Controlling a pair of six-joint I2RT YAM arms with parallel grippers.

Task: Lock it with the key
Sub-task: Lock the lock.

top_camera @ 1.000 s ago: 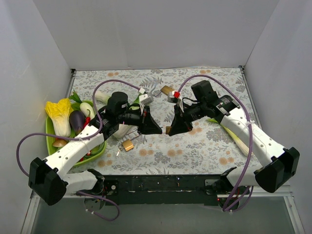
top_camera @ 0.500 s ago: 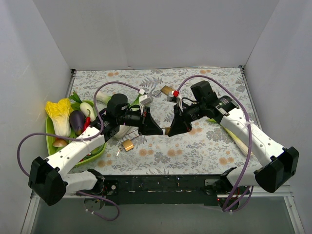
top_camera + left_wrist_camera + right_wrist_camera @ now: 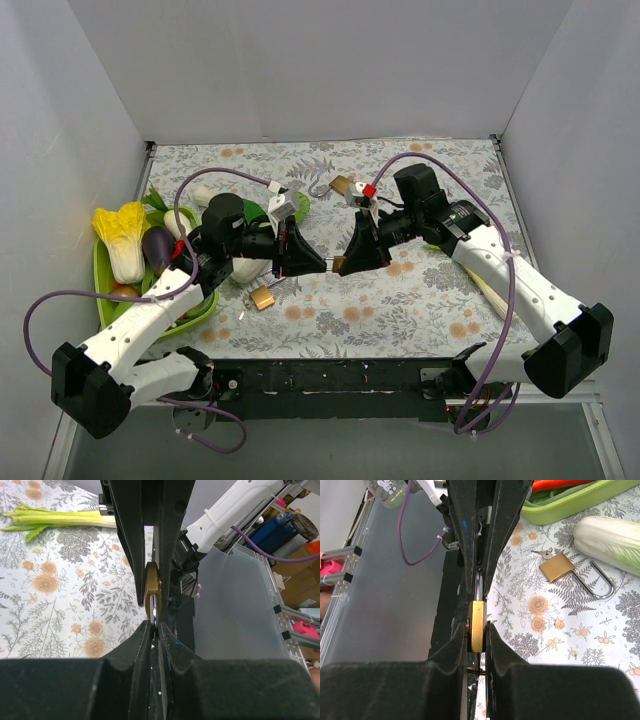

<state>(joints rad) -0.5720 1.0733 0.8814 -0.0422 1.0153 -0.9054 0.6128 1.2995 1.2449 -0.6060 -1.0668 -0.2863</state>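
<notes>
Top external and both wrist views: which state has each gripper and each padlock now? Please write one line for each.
Left gripper: shut on a thin silver part beside the held padlock; key or shackle, I cannot tell.
Right gripper: shut on the held padlock's brass body.
Second padlock: lying flat, free, a key at its base; latch unclear.
Far padlock: lying free; shackle seems swung open.

L gripper (image 3: 319, 266) & R gripper (image 3: 347, 263) tip to tip, mid-table (image 3: 420, 300). Brass padlock (image 3: 339, 265) btwn them. 2nd padlock (image 3: 263, 297) on cloth nr L arm; 3rd padlock (image 3: 341, 185) at back. Veg tray (image 3: 99, 275) far L.
</notes>
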